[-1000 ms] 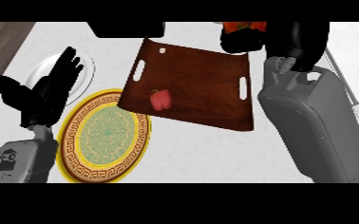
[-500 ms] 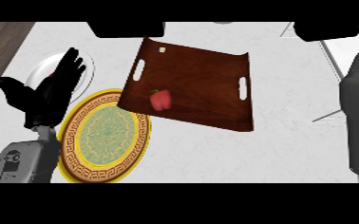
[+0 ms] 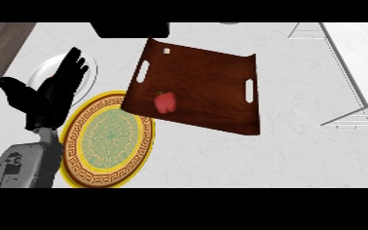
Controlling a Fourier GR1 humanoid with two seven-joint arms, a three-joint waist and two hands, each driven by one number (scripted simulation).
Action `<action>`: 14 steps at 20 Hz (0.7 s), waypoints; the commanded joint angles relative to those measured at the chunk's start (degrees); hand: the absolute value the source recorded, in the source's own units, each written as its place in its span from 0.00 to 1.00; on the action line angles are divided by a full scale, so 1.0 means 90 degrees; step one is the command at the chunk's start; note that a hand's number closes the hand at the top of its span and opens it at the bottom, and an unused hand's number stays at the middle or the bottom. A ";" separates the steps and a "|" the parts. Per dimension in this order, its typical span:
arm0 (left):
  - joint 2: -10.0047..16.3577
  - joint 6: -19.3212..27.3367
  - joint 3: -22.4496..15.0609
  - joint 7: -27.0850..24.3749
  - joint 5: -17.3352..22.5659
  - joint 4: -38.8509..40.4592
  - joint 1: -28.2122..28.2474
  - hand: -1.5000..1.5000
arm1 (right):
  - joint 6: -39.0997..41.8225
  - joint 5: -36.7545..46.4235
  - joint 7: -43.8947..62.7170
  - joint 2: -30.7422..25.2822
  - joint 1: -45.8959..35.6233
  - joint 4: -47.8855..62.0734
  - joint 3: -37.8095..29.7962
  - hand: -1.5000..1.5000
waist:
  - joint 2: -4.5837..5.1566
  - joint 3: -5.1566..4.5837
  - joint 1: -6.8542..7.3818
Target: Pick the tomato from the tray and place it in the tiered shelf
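On the tray [image 3: 215,73], bell pepper, apart from fingers [image 3: 74,67] of left hand [image 3: 49,97]

A red bell pepper sits on the dark brown wood-grain tray [image 3: 208,75], and at seven o'clock a yellow-rimmed plate [image 3: 108,137] has a key-pattern band and a green centre.

I see my left hand [image 3: 52,93] resting open near the left edge of the counter [image 3: 287,151], fingers straight and pointing toward the far edge, thumb spread out to the left. Its grey forearm [image 3: 28,164] comes up from the near left corner.
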 commanded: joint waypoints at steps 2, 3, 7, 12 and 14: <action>-0.0253 0.0104 -0.0143 -0.0175 -0.0136 -0.0011 0.0173 0.50 | -0.0267 -0.0451 -0.0760 -0.0272 0.0642 0.0205 -0.0738 1.00 | 0.0003 -0.0002 0.0022; 0.0036 -0.0318 0.0052 0.0107 0.0241 -0.0081 0.0165 0.50 | -0.0258 -0.0641 -0.1065 -0.0279 0.0918 0.0255 -0.0849 1.00 | 0.0002 -0.0001 0.0023; 0.0186 -0.0295 0.0277 0.0282 0.0316 -0.0088 -0.0155 0.50 | -0.0368 -0.0838 -0.1461 -0.0257 0.1451 0.0131 -0.1085 1.00 | -0.0001 -0.0001 0.0022; -0.0143 -0.0053 0.0014 -0.0181 -0.0101 0.0077 -0.0027 0.50 | -0.0484 -0.1088 -0.1900 -0.0673 0.1009 0.1127 -0.1343 1.00 | 0.0009 -0.0004 0.0052; -0.0182 -0.0069 -0.0105 0.0004 -0.0154 -0.0151 0.0176 0.50 | -0.0684 -0.0925 -0.2150 -0.0506 0.1422 0.1007 -0.1239 1.00 | 0.0008 -0.0003 0.0052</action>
